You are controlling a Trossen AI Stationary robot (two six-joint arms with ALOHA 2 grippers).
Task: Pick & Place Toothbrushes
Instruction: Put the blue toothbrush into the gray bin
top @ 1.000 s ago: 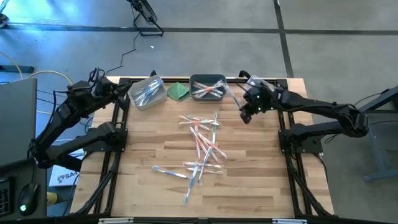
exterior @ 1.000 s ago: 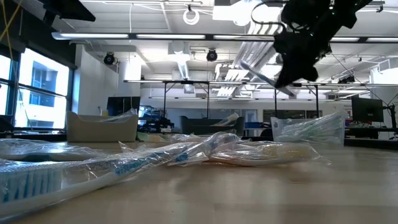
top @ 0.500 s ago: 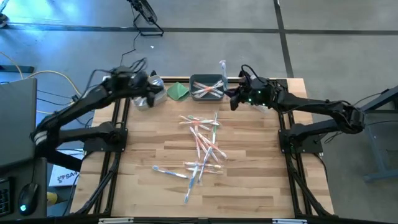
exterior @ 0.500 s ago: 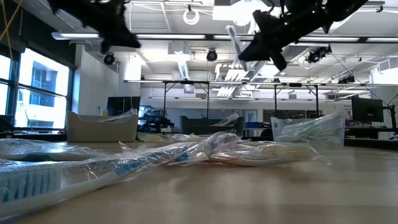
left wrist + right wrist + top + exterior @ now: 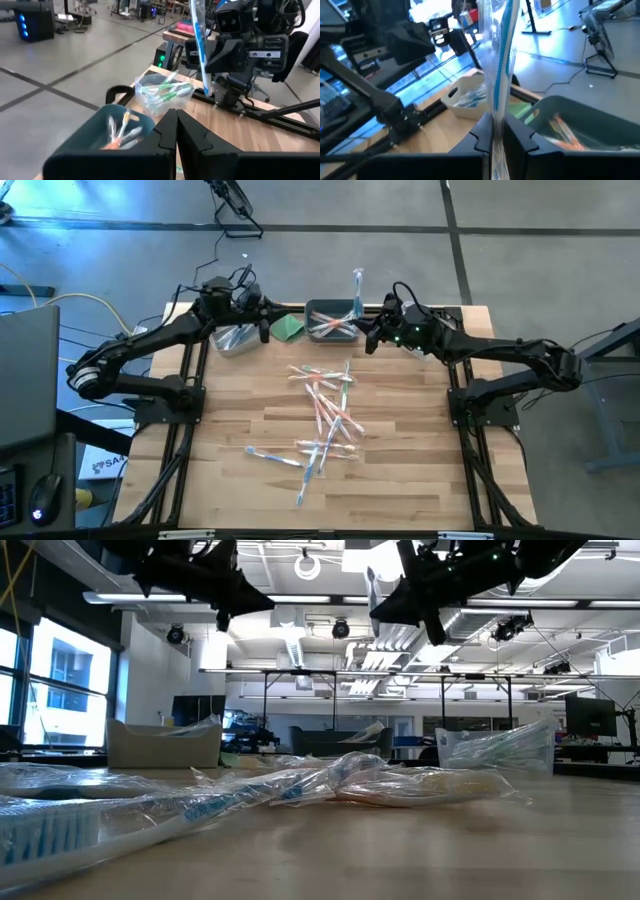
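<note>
Right end effector [image 5: 372, 338] at the table's far edge, just right of the dark bin [image 5: 334, 321]; fingers [image 5: 520, 137] clamped on a wrapped blue toothbrush [image 5: 357, 288], held upright with its free end above the bin's far right corner. Same brush in the right wrist view, rising from between the fingers; in the left wrist view, standing in front of the right arm.

Left end effector [image 5: 264, 330] at the far edge, between the clear bin [image 5: 236, 336] and the folded green cloth [image 5: 288, 327]; fingers [image 5: 189, 140] pressed together, nothing between them.

Dark bin holding pink-orange toothbrushes [image 5: 335, 328]. Clear bin holding pale toothbrushes with green parts [image 5: 165, 91].

Loose pile of toothbrushes [image 5: 325, 418] on the wooden table [image 5: 420, 470], spread from just in front of the dark bin toward the near edge, many crossing one another; blue, green and pink-orange parts mixed. Low view: wrapped brushes [image 5: 250, 795] lying flat across the foreground, both arms dark overhead.
</note>
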